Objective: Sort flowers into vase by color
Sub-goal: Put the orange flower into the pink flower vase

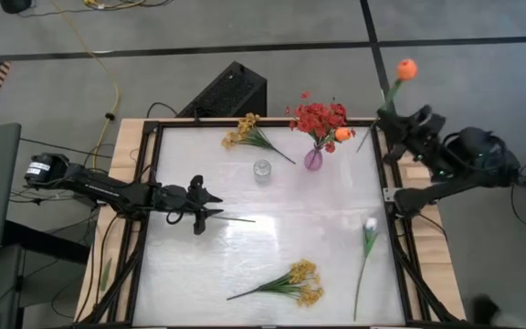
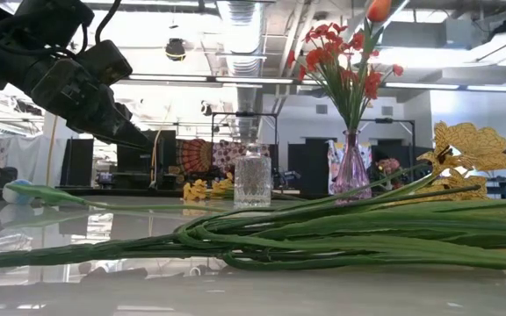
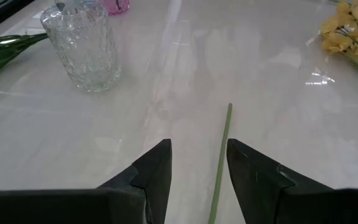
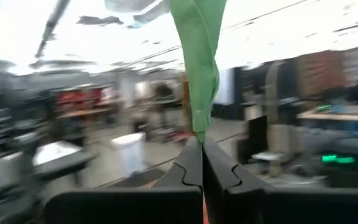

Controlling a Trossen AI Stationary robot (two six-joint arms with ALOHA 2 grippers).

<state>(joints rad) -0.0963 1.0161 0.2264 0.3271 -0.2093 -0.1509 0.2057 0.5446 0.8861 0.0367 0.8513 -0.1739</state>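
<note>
red sprays [image 1: 319, 117] in pink vase [image 1: 313, 160] | yellow sprays [image 1: 300, 282], white tulip [image 1: 370, 225] flat | orange tulip [image 1: 406, 68] aloft

- Lab or workshop space, not a home.
- Table [image 1: 263, 242] is a white top in a black frame, arms bolted at both sides.
- Bare grey floor [image 1: 153, 73] with dark tape lines, yellow cable [image 1: 108, 87] trailing across it.
- Black box [image 1: 228, 90] on the floor at the far edge.
- Exposed ceiling duct [image 2: 244, 35] and strip lights; racks and desks behind.
</note>
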